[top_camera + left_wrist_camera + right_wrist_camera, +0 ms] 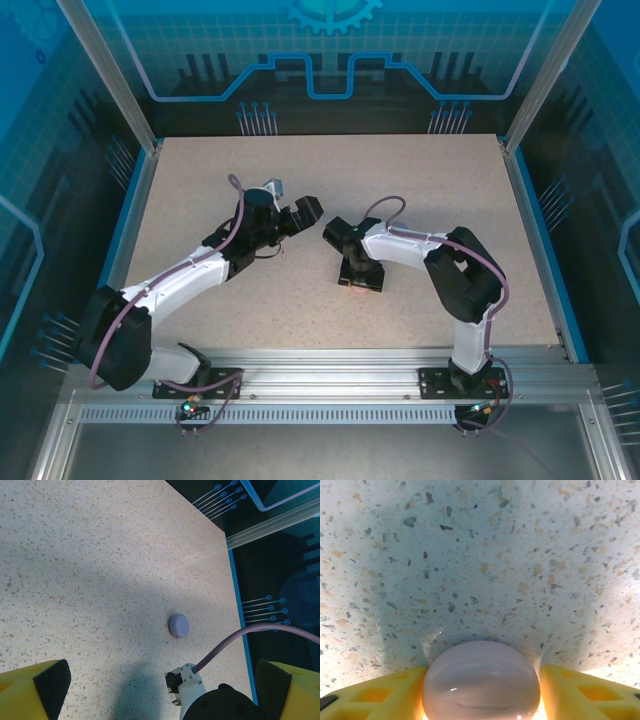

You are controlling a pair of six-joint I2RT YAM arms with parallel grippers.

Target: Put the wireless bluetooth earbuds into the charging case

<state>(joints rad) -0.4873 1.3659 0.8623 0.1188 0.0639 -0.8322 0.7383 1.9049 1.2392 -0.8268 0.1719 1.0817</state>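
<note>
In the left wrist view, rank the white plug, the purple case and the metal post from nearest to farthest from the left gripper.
1. White plug: just ahead of the left gripper, low centre.
2. Purple case: on the table beyond the plug, mid-frame.
3. Metal post: at the table's far edge, upper right.

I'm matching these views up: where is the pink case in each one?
Top external: pink case at centre, under the right gripper, mostly hidden.
Left wrist: the purple case at centre is the same one.
Right wrist: bottom centre, between the yellow fingers.
Shared landmark: the speckled table.
</note>
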